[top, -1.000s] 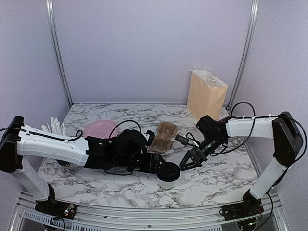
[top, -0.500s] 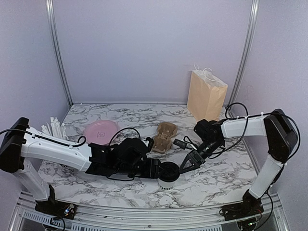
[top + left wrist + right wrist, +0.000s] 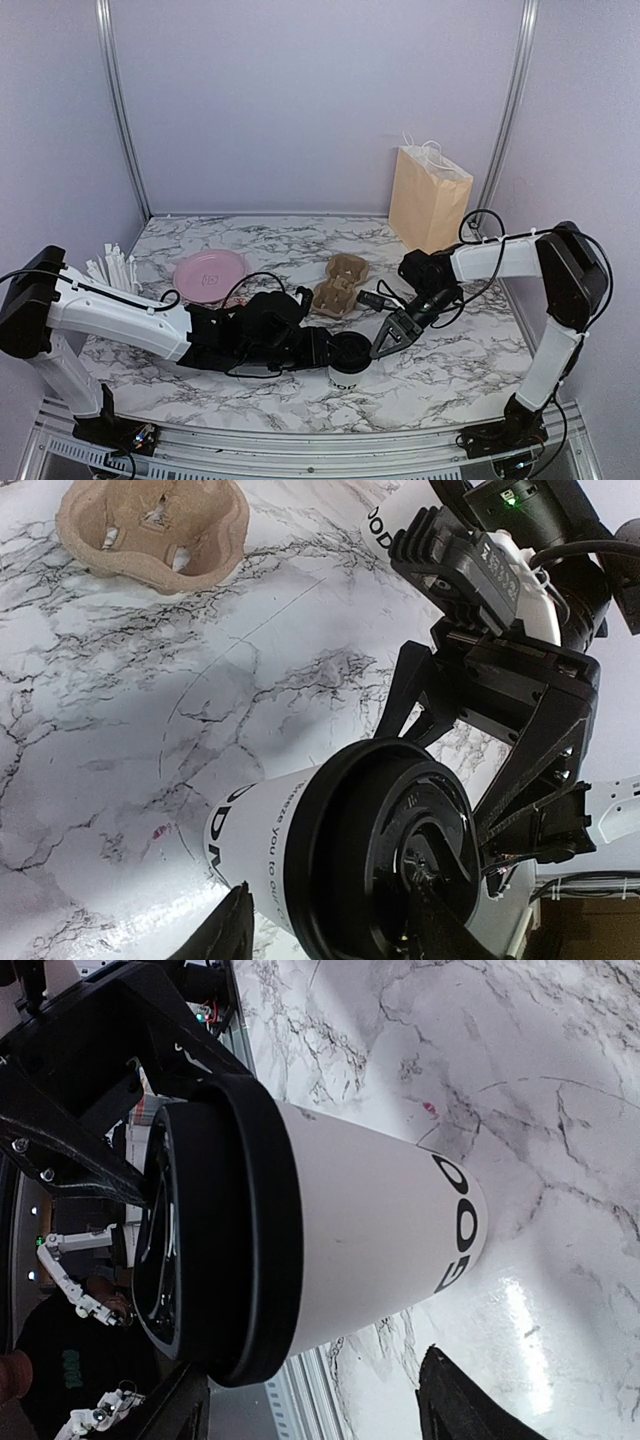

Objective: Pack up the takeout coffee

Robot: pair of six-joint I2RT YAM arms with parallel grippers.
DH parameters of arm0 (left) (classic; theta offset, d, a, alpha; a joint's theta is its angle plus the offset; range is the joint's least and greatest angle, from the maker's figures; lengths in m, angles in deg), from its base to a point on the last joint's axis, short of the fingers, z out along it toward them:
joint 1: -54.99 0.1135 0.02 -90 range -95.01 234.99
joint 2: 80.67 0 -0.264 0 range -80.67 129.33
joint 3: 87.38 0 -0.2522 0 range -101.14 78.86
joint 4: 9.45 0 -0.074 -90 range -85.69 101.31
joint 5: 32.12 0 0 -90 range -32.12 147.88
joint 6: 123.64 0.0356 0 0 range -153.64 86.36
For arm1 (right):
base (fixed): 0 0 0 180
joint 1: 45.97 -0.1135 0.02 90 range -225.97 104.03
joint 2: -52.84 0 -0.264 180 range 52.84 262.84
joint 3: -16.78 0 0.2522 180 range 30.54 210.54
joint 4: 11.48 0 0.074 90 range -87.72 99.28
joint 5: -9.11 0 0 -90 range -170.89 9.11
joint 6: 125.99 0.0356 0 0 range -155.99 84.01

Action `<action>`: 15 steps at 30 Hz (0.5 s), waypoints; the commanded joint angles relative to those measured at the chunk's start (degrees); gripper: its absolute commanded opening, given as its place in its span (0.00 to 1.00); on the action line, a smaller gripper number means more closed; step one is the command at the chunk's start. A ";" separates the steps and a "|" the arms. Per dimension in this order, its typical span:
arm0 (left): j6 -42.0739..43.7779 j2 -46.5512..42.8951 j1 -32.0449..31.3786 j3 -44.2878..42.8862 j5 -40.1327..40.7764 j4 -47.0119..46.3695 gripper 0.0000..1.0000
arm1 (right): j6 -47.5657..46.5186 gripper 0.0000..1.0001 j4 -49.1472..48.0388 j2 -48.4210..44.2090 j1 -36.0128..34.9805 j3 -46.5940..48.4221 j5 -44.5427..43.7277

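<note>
Seen from above, the small white paper cup with a round black lid (image 3: pixel 346 366) stands on the marble table (image 3: pixel 450 370), just nearer than the brown moulded-pulp tray (image 3: pixel 338 285); the arms crowding it could likely knock it over; both stretch low, converging beside that tray. In the left wrist view, the left claw (image 3: pixel 335 925) flanks the cup; I cannot tell whether it grips. In the right wrist view, the right claw (image 3: pixel 320 1400) is spread wide, with the cup just ahead.

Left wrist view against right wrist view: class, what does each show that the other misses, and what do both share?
Only the left wrist view shows the pulp tray, part of a second lettered cup and the right gripper facing the camera. Only the right wrist view shows the left gripper behind the lidded cup. Both show that lidded cup standing on the marble table.
</note>
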 commanded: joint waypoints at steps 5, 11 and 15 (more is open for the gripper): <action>13.61 1.52 -0.88 -5.73 2.42 15.75 0.58 | -8.99 0.70 3.23 -1.60 -0.40 4.25 -1.65; 15.46 -1.57 -0.78 -10.20 5.50 20.87 0.68 | -8.48 0.75 4.18 -5.90 0.46 4.39 -3.28; 13.34 -4.76 -0.78 -8.71 7.32 21.22 0.72 | -8.41 0.74 4.45 -4.98 3.07 5.76 -3.43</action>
